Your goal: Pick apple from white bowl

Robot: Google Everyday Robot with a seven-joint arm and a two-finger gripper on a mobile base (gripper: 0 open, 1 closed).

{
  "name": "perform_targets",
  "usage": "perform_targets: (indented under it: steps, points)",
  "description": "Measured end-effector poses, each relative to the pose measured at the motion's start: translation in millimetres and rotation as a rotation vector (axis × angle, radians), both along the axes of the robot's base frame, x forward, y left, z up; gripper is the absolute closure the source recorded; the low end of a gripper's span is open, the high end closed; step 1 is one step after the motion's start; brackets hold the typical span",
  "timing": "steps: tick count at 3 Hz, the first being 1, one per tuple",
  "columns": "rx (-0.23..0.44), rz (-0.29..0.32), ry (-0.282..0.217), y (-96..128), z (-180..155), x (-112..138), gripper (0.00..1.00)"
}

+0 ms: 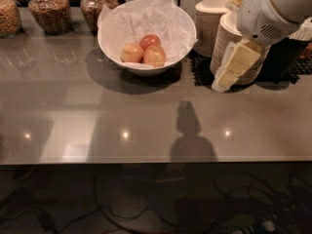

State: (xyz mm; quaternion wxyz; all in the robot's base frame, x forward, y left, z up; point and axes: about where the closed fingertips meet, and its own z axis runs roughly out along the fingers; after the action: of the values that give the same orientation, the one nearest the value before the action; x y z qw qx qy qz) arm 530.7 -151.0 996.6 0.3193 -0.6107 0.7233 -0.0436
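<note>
While the apple (154, 56) sits in the white bowl (141, 70) beside two others, the gripper (223, 79), open or closed I cannot tell, hangs well right by the stacked bowls (208, 30), so the approach seems underway, calling for a reach left over the bowl.

Glossy white bowl (146, 68) (paper-lined) — matt plastic tool (225, 77) at right.

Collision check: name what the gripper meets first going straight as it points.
Probably the countertop below its tip; the gripper hangs at right, angled down-left before the stacked tan bowls. Depth unclear.
</note>
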Motion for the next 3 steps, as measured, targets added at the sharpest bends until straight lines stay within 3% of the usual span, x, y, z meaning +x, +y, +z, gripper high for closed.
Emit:
perform_targets:
  steps: [1,2,3]
  points:
    - [0.054,0.047,-0.084,36.1,12.9,47.7,0.00]
    - [0.054,0.047,-0.084,36.1,12.9,47.7,0.00]
    - [0.052,0.054,-0.110,41.9,7.0,63.8,0.00]
